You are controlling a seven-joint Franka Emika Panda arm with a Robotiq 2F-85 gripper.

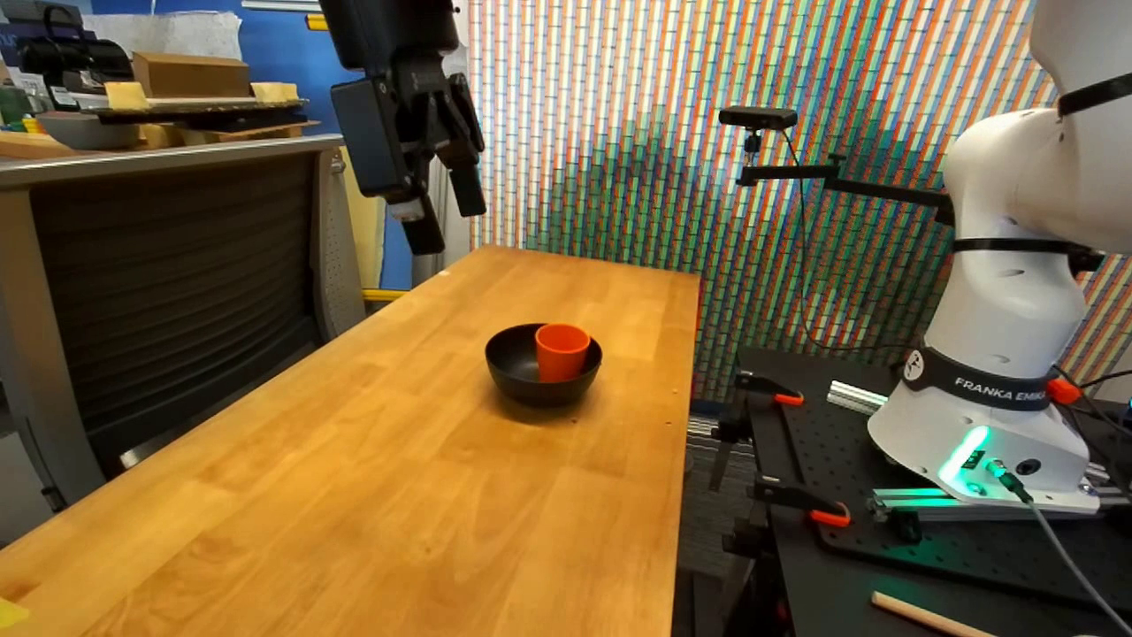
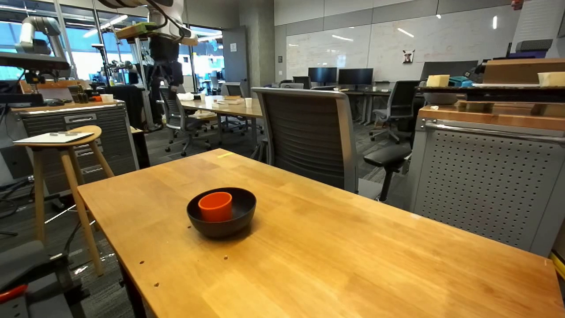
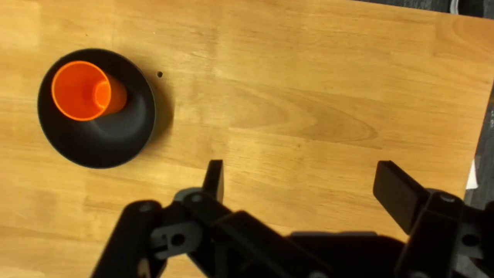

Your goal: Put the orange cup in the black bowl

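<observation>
The orange cup (image 1: 562, 356) stands mouth up inside the black bowl (image 1: 511, 376), off-centre and close to the bowl's wall. The bowl sits upright on the wooden table. An exterior view also shows the cup (image 2: 216, 210) in the bowl (image 2: 242, 212). In the wrist view the cup (image 3: 79, 90) and bowl (image 3: 115, 144) lie at the upper left, outside the jaws. My gripper (image 3: 298, 161) is open and empty, with bare table showing between its fingers. In an exterior view the gripper (image 1: 448, 217) hangs high above the table, well apart from the bowl and cup.
The wooden table (image 1: 424, 495) has an office chair (image 1: 177, 265) along one long side. A black robot bench (image 1: 849, 548) stands beyond the opposite edge. A camera on an arm (image 1: 758, 118) rises near the table. A stool (image 2: 66, 141) and a perforated cabinet (image 2: 485, 185) stand nearby.
</observation>
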